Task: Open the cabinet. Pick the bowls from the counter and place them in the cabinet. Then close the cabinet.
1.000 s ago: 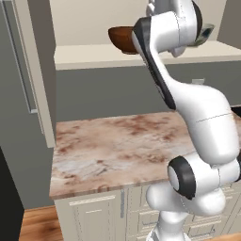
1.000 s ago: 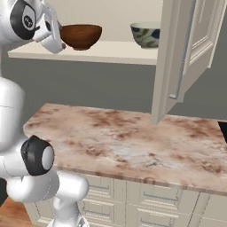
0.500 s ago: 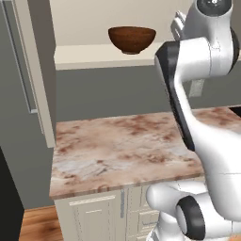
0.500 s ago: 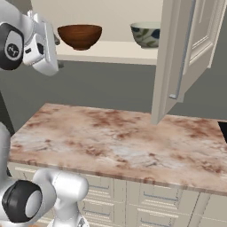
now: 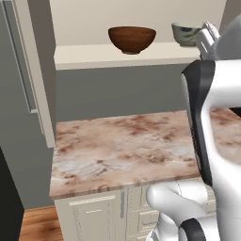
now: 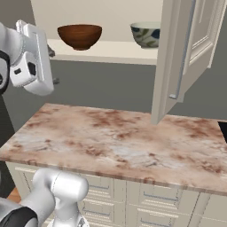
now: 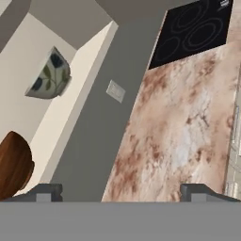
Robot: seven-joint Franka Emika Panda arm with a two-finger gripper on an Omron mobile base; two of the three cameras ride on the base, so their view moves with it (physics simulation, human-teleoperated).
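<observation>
The cabinet stands open, and both bowls sit upright on its beige shelf [image 5: 122,54]. The reddish-brown wooden bowl [image 5: 132,38] [image 6: 80,35] is on the left, the grey-green leaf-marked bowl [image 5: 185,34] [image 6: 145,34] on the right. My gripper [image 6: 53,66] hangs open and empty, left of the wooden bowl and just below shelf height, over the counter [image 6: 115,142]. In the hand view the gripper [image 7: 121,193] has its tips wide apart with nothing between them. That view shows the wooden bowl [image 7: 13,164], the leaf bowl [image 7: 49,75] and the counter [image 7: 179,136].
The right cabinet door [image 6: 181,57] swings out over the counter's back right; the left door [image 5: 33,70] stands open at the left. A black cooktop [image 7: 195,28] lies beyond the counter's end. A wall outlet [image 7: 116,90] is under the shelf. Cream base drawers [image 6: 155,199] sit below.
The hand has drawn back from the wooden bowl on the shelf and come down and away toward the counter's front. Both bowls have stayed put, and the jaws have remained open.
</observation>
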